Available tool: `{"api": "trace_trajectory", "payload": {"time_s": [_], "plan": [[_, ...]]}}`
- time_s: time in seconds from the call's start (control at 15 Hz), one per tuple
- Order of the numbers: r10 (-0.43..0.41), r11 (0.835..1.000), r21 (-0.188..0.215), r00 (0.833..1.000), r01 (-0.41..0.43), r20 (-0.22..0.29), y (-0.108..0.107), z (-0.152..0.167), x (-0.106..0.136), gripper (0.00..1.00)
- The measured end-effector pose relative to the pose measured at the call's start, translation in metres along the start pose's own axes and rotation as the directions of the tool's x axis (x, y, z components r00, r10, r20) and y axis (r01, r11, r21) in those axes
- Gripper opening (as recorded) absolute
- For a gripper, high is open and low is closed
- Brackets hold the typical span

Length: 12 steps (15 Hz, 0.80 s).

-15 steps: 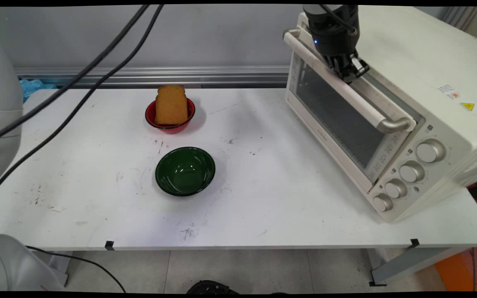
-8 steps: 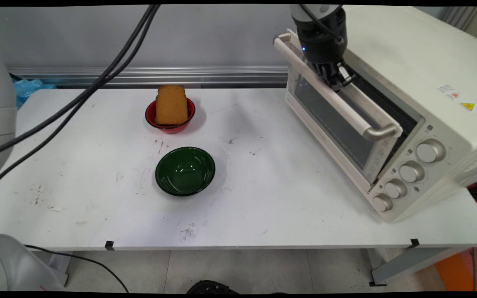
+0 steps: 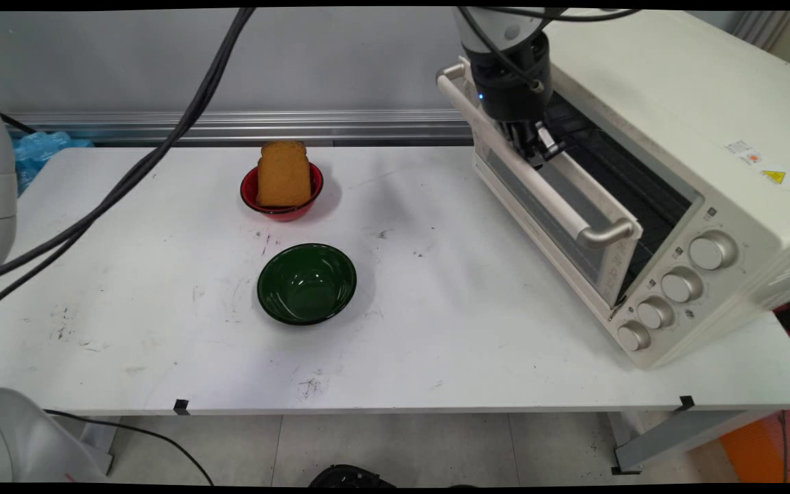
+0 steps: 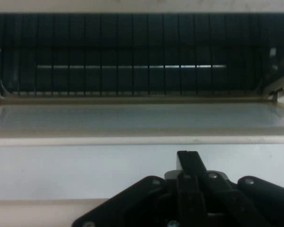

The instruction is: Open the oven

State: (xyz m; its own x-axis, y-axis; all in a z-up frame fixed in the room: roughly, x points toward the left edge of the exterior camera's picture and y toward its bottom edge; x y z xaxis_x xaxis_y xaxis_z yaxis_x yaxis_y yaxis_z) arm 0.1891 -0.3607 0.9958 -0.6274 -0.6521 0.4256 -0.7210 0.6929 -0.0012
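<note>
arm: upper right, wrist down | gripper (image 3: 535, 147): fingers closed

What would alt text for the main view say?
A black gripper pushes behind the handle of a white toaster oven, its door partly open. On the white table sit an empty green bowl and a red bowl holding toast.

Gripper (image 3: 535, 147) pushes behind the handle (image 3: 539, 180) of the half-open oven door (image 3: 559, 226).
</note>
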Motion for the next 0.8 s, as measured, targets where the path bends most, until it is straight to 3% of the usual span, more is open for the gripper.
{"api": "trace_trajectory", "payload": {"time_s": [0.8], "plan": [[0.014, 1.0, -0.005, 1.0, -0.014, -0.009, -0.009, 0.014, -0.038, 0.0]]}}
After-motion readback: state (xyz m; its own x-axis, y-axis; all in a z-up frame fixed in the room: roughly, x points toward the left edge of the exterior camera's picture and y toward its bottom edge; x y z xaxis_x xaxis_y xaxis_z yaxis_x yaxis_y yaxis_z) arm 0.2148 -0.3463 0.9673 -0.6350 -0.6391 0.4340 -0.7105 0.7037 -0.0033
